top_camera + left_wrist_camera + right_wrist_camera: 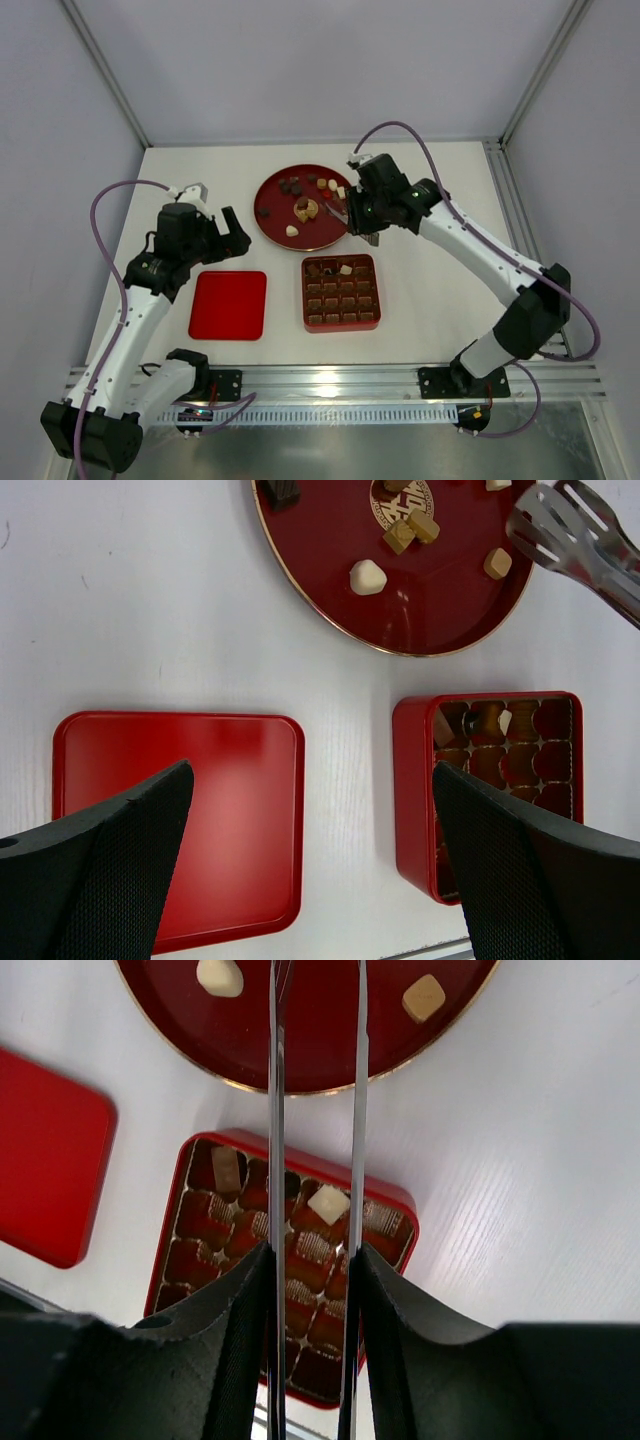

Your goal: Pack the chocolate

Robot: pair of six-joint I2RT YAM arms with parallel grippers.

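Note:
Chocolate pieces, dark, light brown and cream, lie on the round red plate (272,225); a cream piece (367,577) and a light brown one (497,563) sit near its front. Three pieces sit in the back row of the square red box (341,322), among them a cream one (328,1203) and a brown one (227,1168). My right gripper (362,222) (313,1255) is shut on metal tongs (275,1110), whose tips (545,525) hang over the plate's right edge with nothing between them. My left gripper (232,232) (312,780) is open and empty, above the table behind the lid, left of the plate.
The flat red lid (229,304) (170,810) lies on the table left of the box. The metal rail (330,378) runs along the near edge. White walls enclose the table at the back and sides.

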